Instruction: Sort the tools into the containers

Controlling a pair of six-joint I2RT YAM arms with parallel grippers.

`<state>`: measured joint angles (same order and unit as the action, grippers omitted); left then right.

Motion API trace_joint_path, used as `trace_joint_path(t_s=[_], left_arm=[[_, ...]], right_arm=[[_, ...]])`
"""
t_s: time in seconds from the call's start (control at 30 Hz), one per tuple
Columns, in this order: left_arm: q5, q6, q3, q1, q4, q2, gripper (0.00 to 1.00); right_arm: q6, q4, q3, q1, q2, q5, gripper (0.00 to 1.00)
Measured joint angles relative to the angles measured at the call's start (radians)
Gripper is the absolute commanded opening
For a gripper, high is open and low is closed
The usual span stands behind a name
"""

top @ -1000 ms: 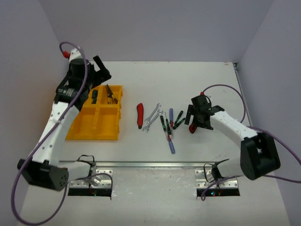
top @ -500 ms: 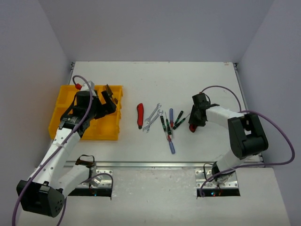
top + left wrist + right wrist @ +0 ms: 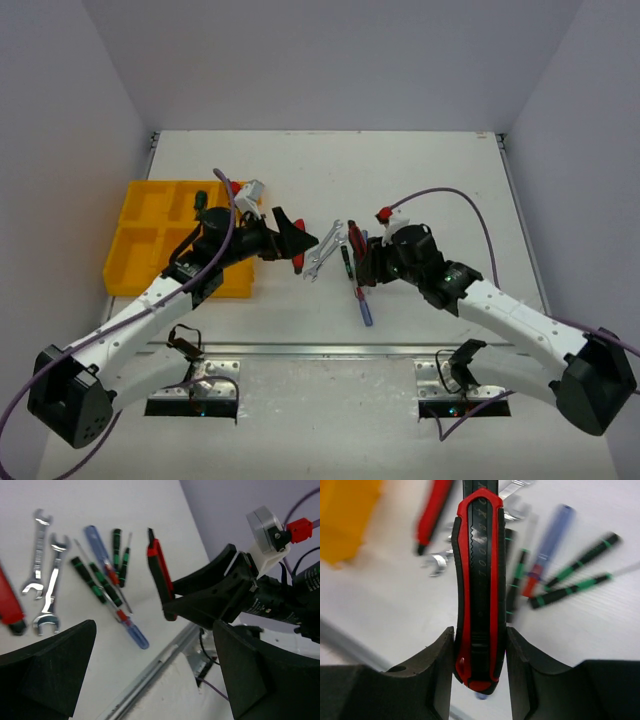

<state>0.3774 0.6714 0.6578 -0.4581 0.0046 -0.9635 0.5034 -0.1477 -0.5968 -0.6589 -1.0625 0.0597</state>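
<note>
The right gripper [image 3: 480,647] is clamped on 1 red-black knife [image 3: 479,565], held above the screwdrivers [image 3: 100,582]. The left gripper [image 3: 154,630] gapes beside it. Likely next: a handover, then the yellow tray [image 3: 135,250].

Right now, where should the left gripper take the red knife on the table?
Mid-handle, from straight above, fingers across its narrow width. The knife lies flat, long axis running near to far, so the open left gripper can straddle it. Its near tip sits close to a wrench head; stay farther up.
</note>
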Motion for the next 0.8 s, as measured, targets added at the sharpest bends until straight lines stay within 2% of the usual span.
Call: trace_joint_path(t_s=[0.13, 0.2, 0.27, 0.33, 0.4, 0.43, 0.47, 0.5, 0.53, 0.57, 0.63, 0.7, 0.8], left_arm=[[-0.069, 0.058, 0.009, -0.177, 0.112, -0.079, 0.99], [-0.124, 0.078, 0.019, -0.231, 0.138, -0.123, 0.95], [-0.164, 0.095, 0.041, -0.263, 0.150, -0.170, 0.78], [-0.194, 0.109, 0.062, -0.289, 0.160, -0.211, 0.44], [-0.221, 0.120, 0.078, -0.307, 0.174, -0.239, 0.20], [-0.229, 0.128, 0.084, -0.315, 0.179, -0.248, 0.05], [-0.235, 0.136, 0.090, -0.321, 0.187, -0.253, 0.00], [-0.241, 0.137, 0.099, -0.330, 0.192, -0.258, 0.00], [-0.254, 0.136, 0.107, -0.336, 0.189, -0.261, 0.00], [-0.270, 0.137, 0.117, -0.340, 0.179, -0.264, 0.00], [-0.323, 0.133, 0.155, -0.340, 0.111, -0.271, 0.00], [-0.426, 0.123, 0.243, -0.326, -0.029, -0.296, 0.00], [-0.531, 0.105, 0.402, -0.213, -0.212, -0.355, 0.00]], right_arm=[[-0.033, 0.071, 0.000, -0.133, 0.098, -0.070, 0.00], [-0.037, 0.094, 0.000, -0.162, 0.120, -0.099, 0.00], [-0.038, 0.113, 0.000, -0.182, 0.138, -0.123, 0.00], [-0.038, 0.129, 0.000, -0.197, 0.154, -0.144, 0.01], [-0.038, 0.141, 0.000, -0.205, 0.162, -0.153, 0.02], [-0.038, 0.144, -0.001, -0.207, 0.163, -0.153, 0.07], [-0.039, 0.141, -0.003, -0.208, 0.163, -0.150, 0.15], [-0.039, 0.137, -0.005, -0.209, 0.161, -0.140, 0.42], [-0.037, 0.132, -0.010, -0.209, 0.160, -0.132, 0.75], [-0.032, 0.125, -0.017, -0.209, 0.159, -0.122, 0.96], [-0.026, 0.097, -0.047, -0.209, 0.151, -0.084, 0.99], [-0.015, 0.035, -0.097, -0.209, 0.136, -0.024, 0.99], [0.012, -0.071, -0.181, -0.209, 0.108, 0.086, 0.99]])
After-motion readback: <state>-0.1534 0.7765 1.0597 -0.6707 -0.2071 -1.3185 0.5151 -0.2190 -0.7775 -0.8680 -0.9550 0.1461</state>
